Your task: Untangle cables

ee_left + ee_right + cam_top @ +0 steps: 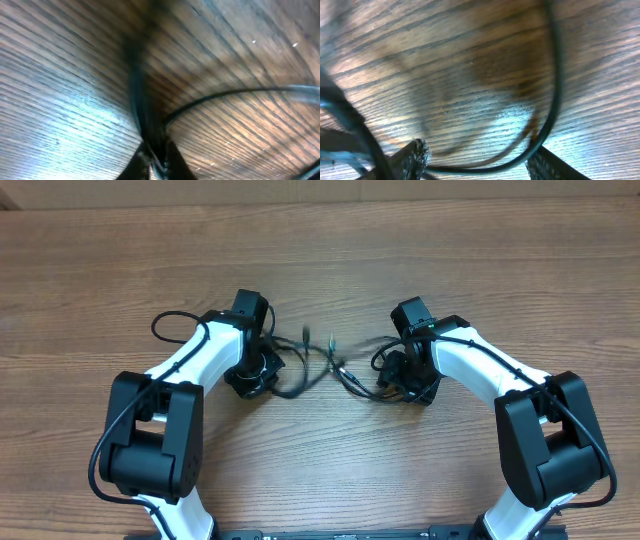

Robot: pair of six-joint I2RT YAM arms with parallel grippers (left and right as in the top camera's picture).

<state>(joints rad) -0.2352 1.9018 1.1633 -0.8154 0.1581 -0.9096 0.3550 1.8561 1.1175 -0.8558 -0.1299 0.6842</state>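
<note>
A: Where are the task items?
B: The thin black cables with small plugs (pixel 338 364) are knotted mid-table on the brown wood-grain table (pixel 320 250), strung left-right between both claws.
A: Left side?
B: The left gripper (pixel 156 162) is pinched tight on one strand at the bundle's left end. That strand runs straight away from the tips, and a second arcs off right.
A: Right side?
B: The right gripper (pixel 480 157) has its jaws wide. A loop lies across the gap, close to one jaw, and looks unclamped.
A: What does the next move turn on?
B: The knot sits between the claws, about equally near each, with its long axis left-right. My guess is the right closes first, then they pull apart sideways.
A: Anything in the way?
B: The thicker black harness cable (pixel 165 320) loops off the left arm, far-left and well apart. Loops also crowd under the right claw, so there's a snag risk.
</note>
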